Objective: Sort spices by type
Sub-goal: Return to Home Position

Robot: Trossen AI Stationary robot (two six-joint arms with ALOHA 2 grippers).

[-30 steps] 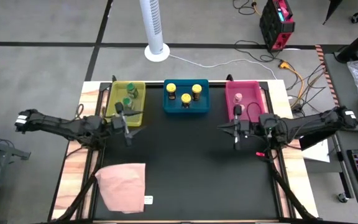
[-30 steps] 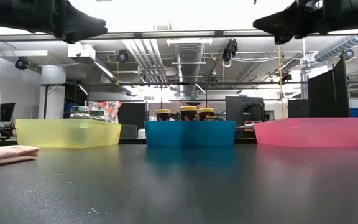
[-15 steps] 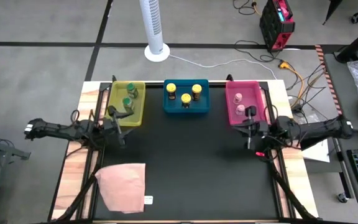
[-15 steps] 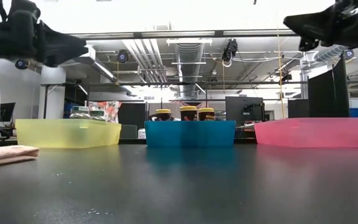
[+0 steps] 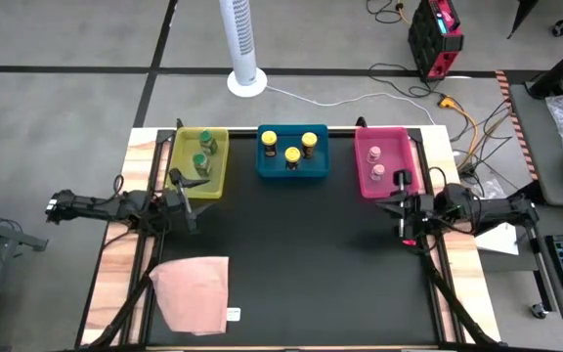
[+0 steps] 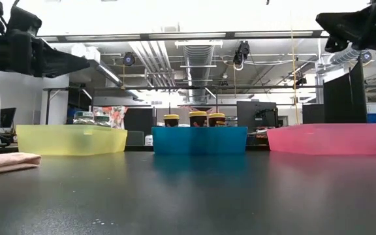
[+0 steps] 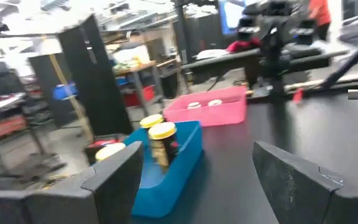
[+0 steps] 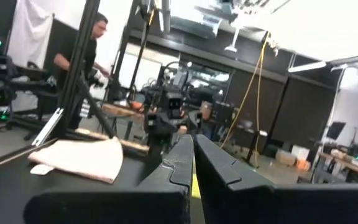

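Note:
The spices stand in three bins at the table's far edge. Two green-lidded jars (image 5: pixel 204 151) are in the yellow bin (image 5: pixel 182 174). Three yellow-lidded jars (image 5: pixel 291 144) are in the blue bin (image 5: pixel 292 170), and two pink-lidded jars (image 5: pixel 376 161) are in the pink bin (image 5: pixel 365 186). My left gripper (image 5: pixel 192 188) hangs open and level near the yellow bin's near end, with nothing between its fingers (image 7: pixel 114 180). My right gripper (image 5: pixel 400 202) is shut on nothing (image 8: pixel 194 163), beside the pink bin's near right corner. Both hang well above the table (image 6: pixel 77 62) (image 6: pixel 323 23).
A pink cloth (image 5: pixel 194 293) lies at the near left of the black mat (image 5: pixel 301 264). The mat's middle lies bare between the arms. A person (image 8: pixel 89 50) stands in the room beyond the table's left side.
Both arms have folded back and sunk. My left gripper has drawn toward the table's left edge and my right gripper toward the right edge. Neither gripper has opened or shut. The jars and bins have stayed put.

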